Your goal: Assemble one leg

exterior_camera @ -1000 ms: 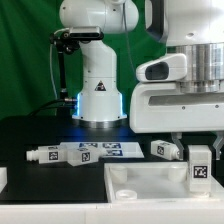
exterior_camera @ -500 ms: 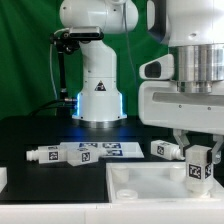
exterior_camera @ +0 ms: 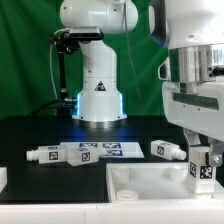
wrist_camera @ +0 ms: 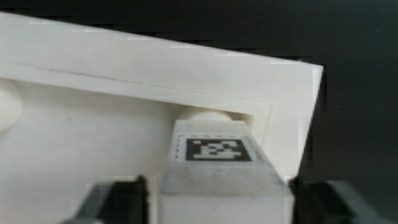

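The claw was opening around the leg, its jaws moving apart. In the exterior view the leg stood upright at about four o'clock, with a square tag facing the camera, over the near corner of the flat white panel. The panel lay on the black worktop around six o'clock.

The wrist view showed the leg between the two dark fingers, its narrower round tip pointing at a round recess just inside the panel's raised rim. Whether the tip was touching the recess could not be told.

Other legs lay on their sides on the worktop between nine and three o'clock. The marker board lay flat among them, just in front of the arm's white base.
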Controlling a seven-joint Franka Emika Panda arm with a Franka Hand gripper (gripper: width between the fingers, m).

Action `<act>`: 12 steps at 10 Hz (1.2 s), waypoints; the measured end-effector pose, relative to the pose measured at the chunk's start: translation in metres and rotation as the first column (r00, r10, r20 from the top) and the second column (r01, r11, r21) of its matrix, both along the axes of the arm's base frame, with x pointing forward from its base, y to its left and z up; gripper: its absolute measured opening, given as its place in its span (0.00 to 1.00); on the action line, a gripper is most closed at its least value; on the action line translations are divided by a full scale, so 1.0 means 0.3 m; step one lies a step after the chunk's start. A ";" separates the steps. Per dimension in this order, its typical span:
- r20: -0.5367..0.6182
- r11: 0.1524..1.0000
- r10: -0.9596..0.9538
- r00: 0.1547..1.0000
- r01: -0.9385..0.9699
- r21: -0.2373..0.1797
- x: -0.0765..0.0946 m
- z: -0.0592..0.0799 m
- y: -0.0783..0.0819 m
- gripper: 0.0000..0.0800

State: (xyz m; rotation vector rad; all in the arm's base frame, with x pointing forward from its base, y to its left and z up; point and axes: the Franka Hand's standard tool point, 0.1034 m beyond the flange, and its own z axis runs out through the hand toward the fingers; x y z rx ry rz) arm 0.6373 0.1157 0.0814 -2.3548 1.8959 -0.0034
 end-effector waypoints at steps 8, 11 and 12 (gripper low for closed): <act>-0.008 0.419 0.904 0.428 -0.888 -0.191 0.015 -0.004 0.000 0.81; -0.045 0.209 0.974 0.223 -0.956 -0.204 0.008 -0.011 0.024 0.81; -0.043 0.224 0.971 0.237 -0.953 -0.203 0.008 -0.011 0.024 0.70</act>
